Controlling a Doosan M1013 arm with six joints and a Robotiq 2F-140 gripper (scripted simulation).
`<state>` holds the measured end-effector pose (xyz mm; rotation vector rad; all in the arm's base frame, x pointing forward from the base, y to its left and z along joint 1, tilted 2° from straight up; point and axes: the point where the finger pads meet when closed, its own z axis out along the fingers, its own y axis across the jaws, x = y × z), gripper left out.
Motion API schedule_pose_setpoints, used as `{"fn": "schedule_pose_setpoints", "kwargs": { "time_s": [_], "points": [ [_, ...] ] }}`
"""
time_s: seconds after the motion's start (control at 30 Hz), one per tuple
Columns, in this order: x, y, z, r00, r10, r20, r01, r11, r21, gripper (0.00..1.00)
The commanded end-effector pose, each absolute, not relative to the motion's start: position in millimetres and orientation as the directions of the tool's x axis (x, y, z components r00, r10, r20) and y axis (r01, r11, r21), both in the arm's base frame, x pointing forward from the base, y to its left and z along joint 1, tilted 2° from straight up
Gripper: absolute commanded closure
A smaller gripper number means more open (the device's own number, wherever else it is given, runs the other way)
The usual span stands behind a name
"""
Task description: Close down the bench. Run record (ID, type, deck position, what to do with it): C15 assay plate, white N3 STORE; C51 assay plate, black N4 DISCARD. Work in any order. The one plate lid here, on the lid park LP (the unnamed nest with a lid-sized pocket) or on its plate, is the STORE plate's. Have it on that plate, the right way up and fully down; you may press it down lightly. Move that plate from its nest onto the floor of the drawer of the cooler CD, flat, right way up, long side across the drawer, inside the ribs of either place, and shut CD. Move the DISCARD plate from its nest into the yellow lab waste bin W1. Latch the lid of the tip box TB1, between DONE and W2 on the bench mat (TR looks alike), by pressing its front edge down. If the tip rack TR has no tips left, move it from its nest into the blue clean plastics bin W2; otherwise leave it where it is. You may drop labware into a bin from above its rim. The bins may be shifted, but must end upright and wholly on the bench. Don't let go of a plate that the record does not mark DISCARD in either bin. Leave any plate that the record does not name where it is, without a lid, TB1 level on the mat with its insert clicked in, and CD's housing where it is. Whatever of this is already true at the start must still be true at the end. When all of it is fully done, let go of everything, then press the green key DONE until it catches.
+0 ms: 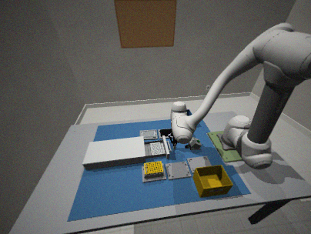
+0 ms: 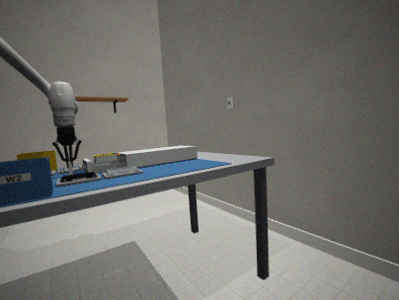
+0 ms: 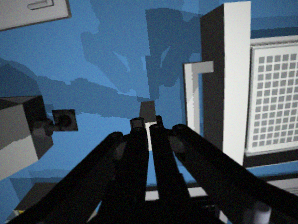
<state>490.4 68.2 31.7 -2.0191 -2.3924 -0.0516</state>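
Note:
My gripper (image 3: 148,111) is shut and empty, pointing down over the blue mat just right of the cooler's open drawer; it also shows in the top view (image 1: 175,144) and the exterior view (image 2: 69,167). The white cooler CD (image 1: 114,152) has its drawer pulled out, and a white well plate (image 1: 157,148) lies flat in it, also seen in the wrist view (image 3: 274,95). The drawer front (image 3: 225,80) stands beside my fingers. The black plate (image 1: 165,132) sits in its nest behind the drawer. The yellow bin W1 (image 1: 212,180) is at the front right.
A tip rack with yellow tips (image 1: 154,168) sits in a front nest, with two empty grey nests (image 1: 178,169) to its right. A grey nest (image 1: 149,134) lies behind the drawer. A small pale box (image 1: 195,143) is right of my gripper. The blue bin W2 (image 2: 20,180) stands nearby.

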Motion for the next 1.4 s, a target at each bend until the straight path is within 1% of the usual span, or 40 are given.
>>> {"fn": "schedule_pose_setpoints", "kwargs": {
  "time_s": [0.0, 1.37],
  "points": [
    [490.4, 68.3, 31.8, -0.168, 0.985, 0.03, 0.986, 0.168, 0.018, 1.0],
    [535.3, 75.9, 32.7, -0.168, 0.985, 0.03, 0.986, 0.168, 0.018, 1.0]
  ]
}}
